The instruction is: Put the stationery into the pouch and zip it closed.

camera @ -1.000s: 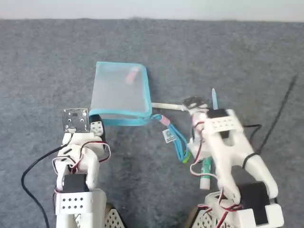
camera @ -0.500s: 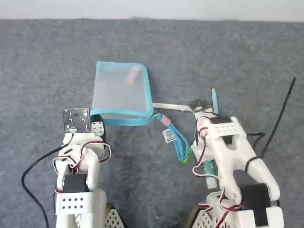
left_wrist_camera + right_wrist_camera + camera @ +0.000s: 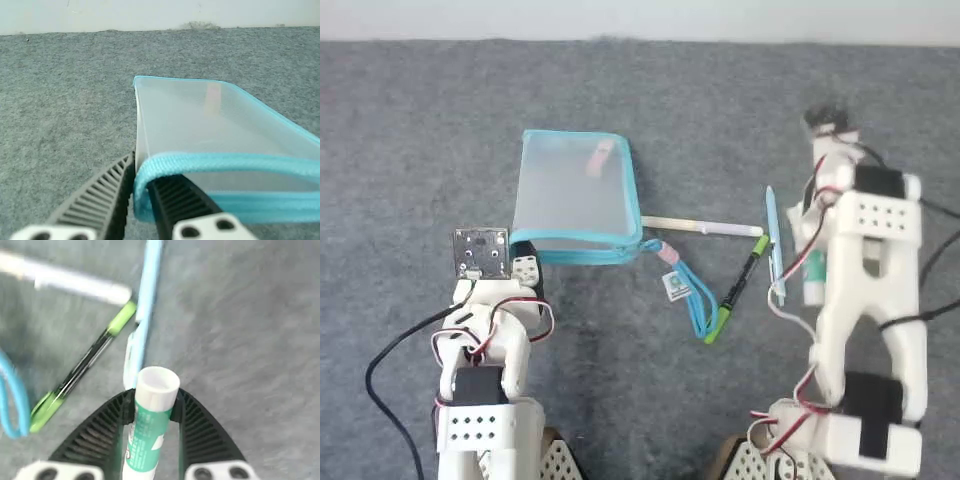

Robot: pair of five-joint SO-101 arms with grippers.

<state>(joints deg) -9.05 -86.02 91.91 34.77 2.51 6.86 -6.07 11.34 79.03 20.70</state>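
The translucent pouch (image 3: 575,200) with blue trim has its near edge held up off the table, a pink item (image 3: 600,157) inside it. My left gripper (image 3: 525,262) is shut on the pouch's near blue edge (image 3: 210,162), one finger (image 3: 102,200) on each side. My right gripper (image 3: 152,400) hangs above the table right of the pens, shut on a green-and-white glue stick (image 3: 150,430), which also shows under the raised arm (image 3: 813,285). On the carpet lie a white pen (image 3: 705,227), a green-black pen (image 3: 740,285) and a light blue pen (image 3: 775,245).
A blue strap (image 3: 692,300) with a small tag and a pink zipper pull (image 3: 667,253) trail from the pouch's near right corner. Black cables run beside both arm bases. Grey carpet reaches a pale wall at the back.
My right arm has lifted with the glue stick and swung back and to the right, uncovering the green-black pen. The left arm and pouch have stayed still.
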